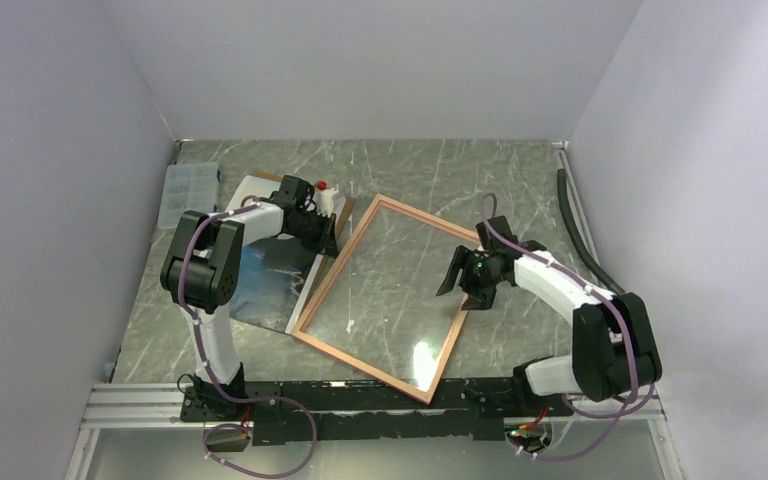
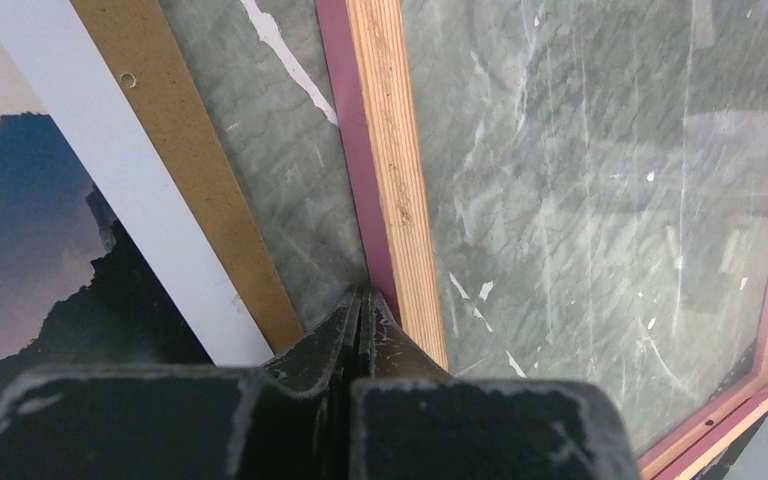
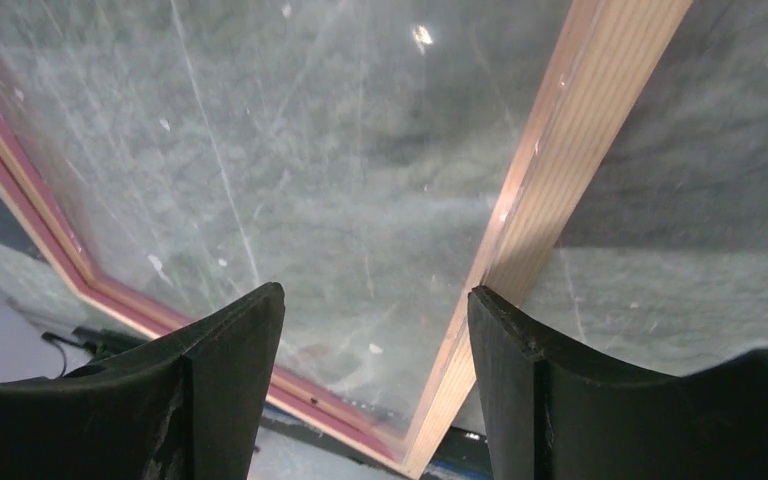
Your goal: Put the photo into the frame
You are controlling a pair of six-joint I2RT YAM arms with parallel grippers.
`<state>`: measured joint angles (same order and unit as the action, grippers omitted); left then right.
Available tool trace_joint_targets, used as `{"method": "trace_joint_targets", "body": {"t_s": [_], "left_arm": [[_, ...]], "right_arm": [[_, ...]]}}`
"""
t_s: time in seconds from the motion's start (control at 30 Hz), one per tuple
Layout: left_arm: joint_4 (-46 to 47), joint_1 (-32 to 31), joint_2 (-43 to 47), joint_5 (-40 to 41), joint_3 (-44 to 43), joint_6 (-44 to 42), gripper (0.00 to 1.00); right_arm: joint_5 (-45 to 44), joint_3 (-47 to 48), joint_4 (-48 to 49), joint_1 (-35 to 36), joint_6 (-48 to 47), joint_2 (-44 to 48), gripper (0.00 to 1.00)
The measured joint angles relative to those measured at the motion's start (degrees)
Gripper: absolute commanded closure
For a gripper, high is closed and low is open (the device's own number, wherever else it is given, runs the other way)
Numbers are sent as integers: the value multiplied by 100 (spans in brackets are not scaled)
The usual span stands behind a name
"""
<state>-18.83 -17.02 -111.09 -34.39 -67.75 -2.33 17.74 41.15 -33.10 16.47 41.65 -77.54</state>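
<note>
The frame (image 1: 360,366) lies flat mid-table, tan back up, with the table showing through its clear pane (image 1: 390,290). The photo (image 1: 265,285) lies to its left on the brown backing board (image 1: 341,214), partly under my left arm. My left gripper (image 1: 324,240) is shut and holds nothing. In the left wrist view its tips (image 2: 363,296) sit at the outer pink edge of the frame's left rail (image 2: 392,150), with the photo (image 2: 20,230) and the board (image 2: 195,180) beside them. My right gripper (image 1: 465,285) is open, above the frame's right rail (image 3: 550,170) and pane, its fingers (image 3: 230,345) apart.
A clear plastic organiser box (image 1: 186,188) sits at the back left. A small red-and-white object (image 1: 326,190) lies behind the left gripper. A black hose (image 1: 572,225) runs along the right wall. White walls close in three sides.
</note>
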Motion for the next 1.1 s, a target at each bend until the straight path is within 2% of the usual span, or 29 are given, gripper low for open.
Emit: {"method": "trace_joint_targets", "body": {"t_s": [0.67, 1.1], "left_arm": [[-2, -4, 15, 26, 2, -4, 97], [28, -4, 17, 17, 26, 2, 97]], "right_arm": [[-1182, 1377, -118, -225, -767, -1327, 32], [-942, 1377, 101, -376, -590, -1471, 34]]}}
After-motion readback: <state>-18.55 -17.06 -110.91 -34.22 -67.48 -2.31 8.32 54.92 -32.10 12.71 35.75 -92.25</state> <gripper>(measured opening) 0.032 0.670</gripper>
